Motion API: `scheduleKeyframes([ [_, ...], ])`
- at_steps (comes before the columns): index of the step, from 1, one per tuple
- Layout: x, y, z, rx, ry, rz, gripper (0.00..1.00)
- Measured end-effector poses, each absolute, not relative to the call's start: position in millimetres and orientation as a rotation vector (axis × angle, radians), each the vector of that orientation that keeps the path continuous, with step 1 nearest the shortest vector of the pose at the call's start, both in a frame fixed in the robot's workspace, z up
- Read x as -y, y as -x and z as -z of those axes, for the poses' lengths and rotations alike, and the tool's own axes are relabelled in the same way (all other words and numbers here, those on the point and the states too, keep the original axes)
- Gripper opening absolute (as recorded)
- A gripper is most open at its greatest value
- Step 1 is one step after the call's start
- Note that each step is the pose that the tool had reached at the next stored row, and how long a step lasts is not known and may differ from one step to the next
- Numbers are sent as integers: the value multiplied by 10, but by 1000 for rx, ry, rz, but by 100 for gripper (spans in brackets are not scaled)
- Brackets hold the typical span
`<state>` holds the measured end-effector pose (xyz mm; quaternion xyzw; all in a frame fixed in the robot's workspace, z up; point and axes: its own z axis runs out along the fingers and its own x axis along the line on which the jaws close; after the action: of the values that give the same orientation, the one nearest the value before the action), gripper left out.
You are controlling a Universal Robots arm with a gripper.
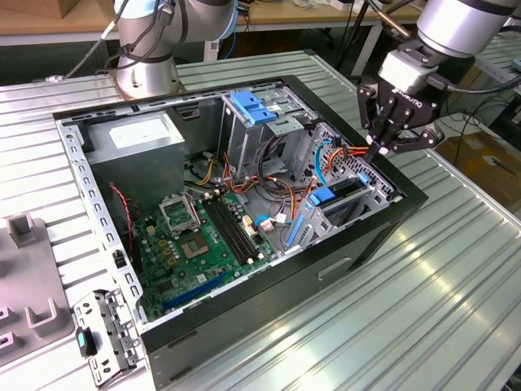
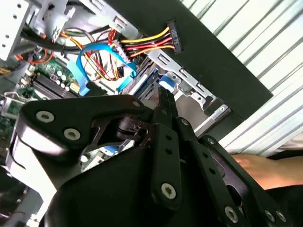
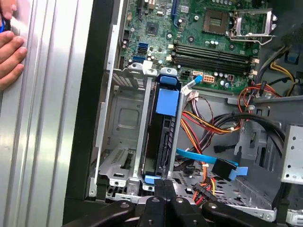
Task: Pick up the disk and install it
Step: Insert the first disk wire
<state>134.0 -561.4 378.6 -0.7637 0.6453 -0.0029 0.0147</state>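
Note:
The disk (image 1: 334,196), grey metal in a bright blue carrier frame, stands on edge in a slot of the metal drive bay (image 1: 362,183) at the case's corner on the exterior view's right. In the first wrist view the disk (image 3: 164,127) lies between the bay's rails, with an open slot beside it. My gripper (image 1: 377,152) hangs just above the bay. Its fingers are shut together, and in both wrist views the gripper (image 3: 164,182) (image 2: 164,96) meets the end of the disk's (image 2: 166,82) blue frame. Whether it presses on the frame I cannot tell.
The open computer case (image 1: 407,191) lies on a ribbed metal table (image 1: 423,285). Inside are a green motherboard (image 1: 195,236), a power supply (image 1: 134,134), a tall cage with a blue latch (image 1: 252,106) and loose cables (image 1: 281,195). A person's hand (image 3: 10,52) rests on the table beside the case.

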Motion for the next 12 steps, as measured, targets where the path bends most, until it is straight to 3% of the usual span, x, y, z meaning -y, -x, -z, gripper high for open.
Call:
scheduleKeyframes([
  [12, 5611, -1364, -3818, -1827, 2519, 5, 11],
])
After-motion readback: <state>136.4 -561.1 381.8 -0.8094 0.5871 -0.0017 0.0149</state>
